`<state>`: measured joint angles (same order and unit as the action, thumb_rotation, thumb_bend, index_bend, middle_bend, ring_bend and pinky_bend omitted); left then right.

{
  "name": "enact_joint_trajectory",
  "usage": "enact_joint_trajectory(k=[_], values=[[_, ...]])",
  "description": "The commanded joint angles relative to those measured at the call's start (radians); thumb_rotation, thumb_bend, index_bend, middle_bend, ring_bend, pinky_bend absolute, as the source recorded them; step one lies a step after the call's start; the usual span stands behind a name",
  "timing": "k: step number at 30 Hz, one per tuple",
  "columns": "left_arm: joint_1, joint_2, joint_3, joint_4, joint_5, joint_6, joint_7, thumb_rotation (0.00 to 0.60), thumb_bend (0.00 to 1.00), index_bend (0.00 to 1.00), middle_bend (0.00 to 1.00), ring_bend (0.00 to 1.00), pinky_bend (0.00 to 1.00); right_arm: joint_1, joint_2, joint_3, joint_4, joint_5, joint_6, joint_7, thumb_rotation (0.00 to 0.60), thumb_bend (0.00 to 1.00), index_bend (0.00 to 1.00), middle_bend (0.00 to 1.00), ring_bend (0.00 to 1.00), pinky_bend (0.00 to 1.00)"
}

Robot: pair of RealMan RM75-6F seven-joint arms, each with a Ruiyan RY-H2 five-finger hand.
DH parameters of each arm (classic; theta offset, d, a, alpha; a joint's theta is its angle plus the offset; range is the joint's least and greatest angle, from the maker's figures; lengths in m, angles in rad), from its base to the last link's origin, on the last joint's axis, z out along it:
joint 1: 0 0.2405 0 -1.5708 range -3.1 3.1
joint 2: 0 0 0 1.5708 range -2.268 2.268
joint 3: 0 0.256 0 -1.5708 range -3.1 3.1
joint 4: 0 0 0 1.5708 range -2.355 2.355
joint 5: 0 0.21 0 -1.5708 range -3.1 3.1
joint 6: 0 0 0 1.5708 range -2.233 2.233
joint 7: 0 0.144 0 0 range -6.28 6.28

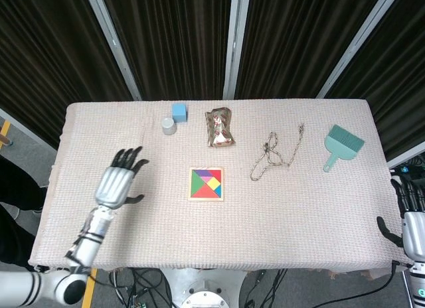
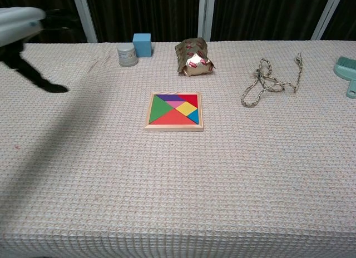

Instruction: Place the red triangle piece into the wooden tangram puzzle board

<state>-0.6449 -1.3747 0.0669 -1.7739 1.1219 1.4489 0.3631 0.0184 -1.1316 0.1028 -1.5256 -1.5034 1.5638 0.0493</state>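
Observation:
The wooden tangram puzzle board (image 1: 206,184) (image 2: 174,111) lies flat near the table's middle, filled with coloured pieces. The red triangle piece (image 2: 173,118) (image 1: 206,193) sits in the board along its near edge, level with the others. My left hand (image 1: 119,178) hovers over the table's left part, well left of the board, fingers spread and holding nothing; the chest view shows its pale palm and dark fingers (image 2: 33,74) at the top left. My right hand (image 1: 410,218) is at the frame's right edge, beyond the table, fingers apart and empty.
At the back left stand a blue cube (image 1: 178,111) and a small grey jar (image 1: 169,125). A crumpled foil snack bag (image 1: 220,127) lies behind the board. A knotted rope (image 1: 273,153) is to the right, and a teal hand brush (image 1: 341,144) at the far right.

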Motion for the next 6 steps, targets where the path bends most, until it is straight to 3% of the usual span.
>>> enact_joint_trajectory(k=[1,6], values=[[0.17,0.124,0.134,0.081,0.148,0.124,-0.162,0.6,0.07,0.19,0.02,0.0,0.0,0.009,-0.002,-0.006,-0.022,-0.012,-0.009,-0.03,0.6,0.23,0.0,0.0,0.0,0.0],[0.258,0.164,0.166,0.129,0.219,0.15,-0.254,0.6,0.06,0.17,0.05,0.0,0.0,0.013,0.001,-0.016,-0.051,-0.018,-0.019,-0.071,0.6,0.23,0.0,0.0,0.0,0.0]])
